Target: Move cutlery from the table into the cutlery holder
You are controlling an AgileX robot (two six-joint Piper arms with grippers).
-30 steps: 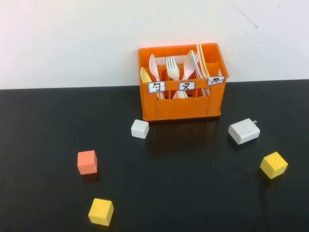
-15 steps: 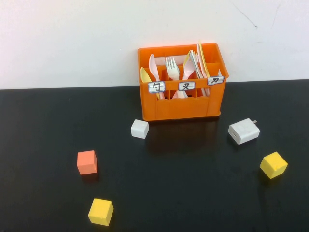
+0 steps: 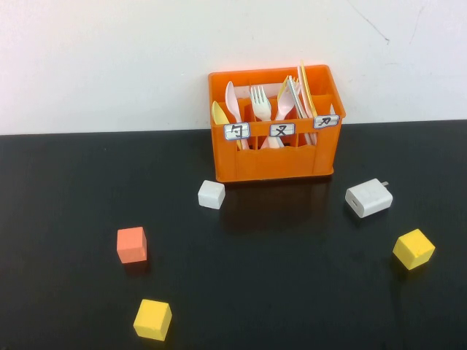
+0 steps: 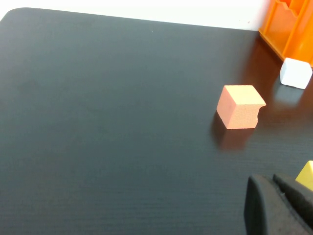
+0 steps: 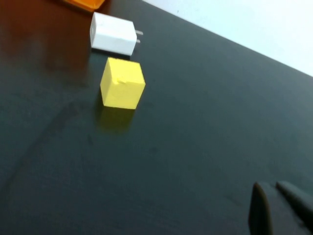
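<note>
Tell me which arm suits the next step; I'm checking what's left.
Right, marginally: the cutlery holder sits right of centre. But the cutlery stands in the holder; none shows on the table. Left gripper hangs near the orange cube, right gripper near the right yellow cube.

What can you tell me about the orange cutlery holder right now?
The cutlery holder is an orange plastic crate standing upright at the table's far edge by the white wall. Three white labels with black characters line its front. Inner compartments hold upright white forks, a spoon and pale yellow knives. A white cube sits near its front left corner. Neither end effector is near it.
</note>
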